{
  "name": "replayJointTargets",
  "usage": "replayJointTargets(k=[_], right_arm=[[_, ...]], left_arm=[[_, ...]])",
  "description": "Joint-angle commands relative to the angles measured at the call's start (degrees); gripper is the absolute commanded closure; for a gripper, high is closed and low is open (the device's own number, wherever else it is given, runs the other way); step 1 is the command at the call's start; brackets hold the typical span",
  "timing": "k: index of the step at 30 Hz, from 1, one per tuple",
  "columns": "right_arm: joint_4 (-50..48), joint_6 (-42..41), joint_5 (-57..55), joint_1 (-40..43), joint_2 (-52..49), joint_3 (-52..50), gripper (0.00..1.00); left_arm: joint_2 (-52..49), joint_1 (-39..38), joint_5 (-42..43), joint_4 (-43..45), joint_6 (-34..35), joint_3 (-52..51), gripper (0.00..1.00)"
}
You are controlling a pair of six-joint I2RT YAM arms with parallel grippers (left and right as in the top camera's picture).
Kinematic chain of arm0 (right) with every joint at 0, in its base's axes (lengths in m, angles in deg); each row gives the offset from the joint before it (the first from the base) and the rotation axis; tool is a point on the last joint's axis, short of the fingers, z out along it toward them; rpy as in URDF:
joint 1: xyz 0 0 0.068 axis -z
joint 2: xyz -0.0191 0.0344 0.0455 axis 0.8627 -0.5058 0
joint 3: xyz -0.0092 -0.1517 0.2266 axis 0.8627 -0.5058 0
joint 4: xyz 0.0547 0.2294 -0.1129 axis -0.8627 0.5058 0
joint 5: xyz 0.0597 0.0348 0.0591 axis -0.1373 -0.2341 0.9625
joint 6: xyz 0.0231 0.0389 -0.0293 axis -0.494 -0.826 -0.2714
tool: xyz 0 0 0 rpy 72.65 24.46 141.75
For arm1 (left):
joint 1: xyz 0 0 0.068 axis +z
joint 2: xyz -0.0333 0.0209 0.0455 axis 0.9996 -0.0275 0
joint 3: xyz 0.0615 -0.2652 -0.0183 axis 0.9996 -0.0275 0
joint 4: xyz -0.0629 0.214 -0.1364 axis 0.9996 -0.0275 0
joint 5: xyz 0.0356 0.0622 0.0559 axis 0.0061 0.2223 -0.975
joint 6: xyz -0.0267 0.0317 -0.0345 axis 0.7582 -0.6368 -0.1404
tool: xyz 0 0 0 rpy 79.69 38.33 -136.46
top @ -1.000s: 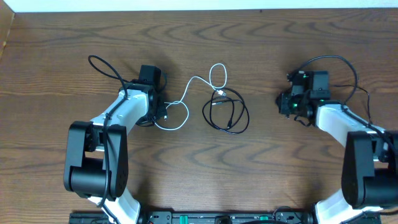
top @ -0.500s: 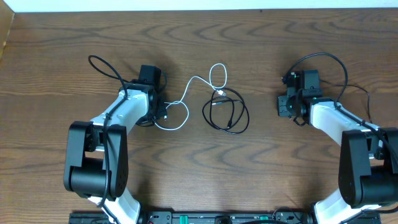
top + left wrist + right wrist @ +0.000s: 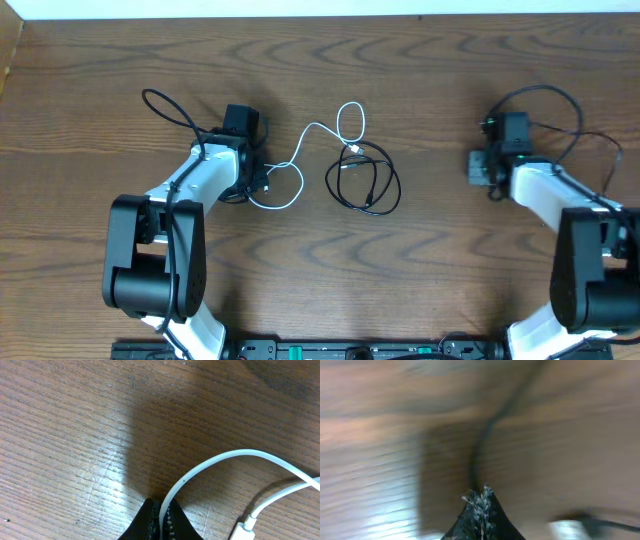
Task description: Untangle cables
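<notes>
Its fingers closed on nothing, the right gripper (image 3: 481,496) is retreating from the black cable (image 3: 330,182) while the left gripper (image 3: 161,515) is still pinching the white cable (image 3: 235,453), likely leaving both tangled.

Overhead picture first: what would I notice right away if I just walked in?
Probably the two cords in the middle of the brown table: a white cable curling in loops, and a black cable coiled just to its right, where the two meet. Next you'd see the left gripper pinching the white cable, while the right gripper is shut, off to the right, away from both cords.
</notes>
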Motion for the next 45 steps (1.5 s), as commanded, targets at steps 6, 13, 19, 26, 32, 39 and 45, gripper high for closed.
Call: replayJointTargets(k=[6, 13, 19, 26, 32, 39, 45], right_arm=[[0.0, -1.5, -11.8, 14.1, 9.7, 5.8, 0.99], [-0.1, -1.5, -11.2, 22.9, 11.5, 5.9, 0.97], [-4.8, -1.3, -6.9, 28.3, 9.4, 5.9, 0.78], [-7.0, -1.3, -3.2, 33.1, 6.8, 5.9, 0.76], [-7.2, -1.3, 7.4, 35.0, 3.1, 5.9, 0.73], [-7.3, -1.3, 7.0, 35.0, -0.5, 5.9, 0.73], [-9.6, -1.3, 6.8, 35.0, -1.8, 5.9, 0.99]], left_arm=[[-2.1, 0.5, 1.2, -0.3, 0.8, -1.4, 0.93], [-2.1, 0.5, 1.2, -0.3, 0.8, -1.4, 0.93], [-2.1, 0.5, 1.2, -0.4, 0.8, -1.4, 0.92], [-2.1, 0.5, 1.2, -0.3, 0.8, -1.4, 0.92], [-2.1, 0.5, 1.2, -0.3, 0.8, -1.4, 0.93], [-2.1, 0.5, 1.2, -0.3, 0.8, -1.4, 0.93], [-2.1, 0.5, 1.2, -0.3, 0.8, -1.4, 0.93]])
